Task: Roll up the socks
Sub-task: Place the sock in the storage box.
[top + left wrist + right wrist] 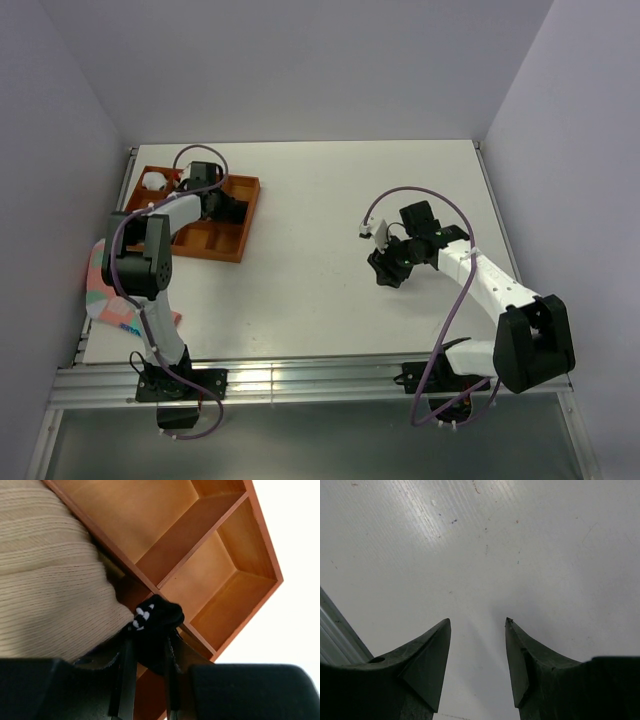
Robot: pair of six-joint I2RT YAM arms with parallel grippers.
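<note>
Seemingly one black sock (pixel 157 612) in left tool (pixel 148 647), one tan sock (pixel 45 580) beside.

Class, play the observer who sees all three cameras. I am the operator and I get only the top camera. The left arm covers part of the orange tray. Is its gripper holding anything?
Observer: Yes. The left wrist camera shows the left gripper shut on a black sock with white marks, over the tray.
Operator: Anything else there?
Observer: A tan sock lies right beside the black one. I cannot tell whether the grip takes it too.
Operator: And the right side?
Observer: The right gripper is open, with only bare table between its fingers.
</note>
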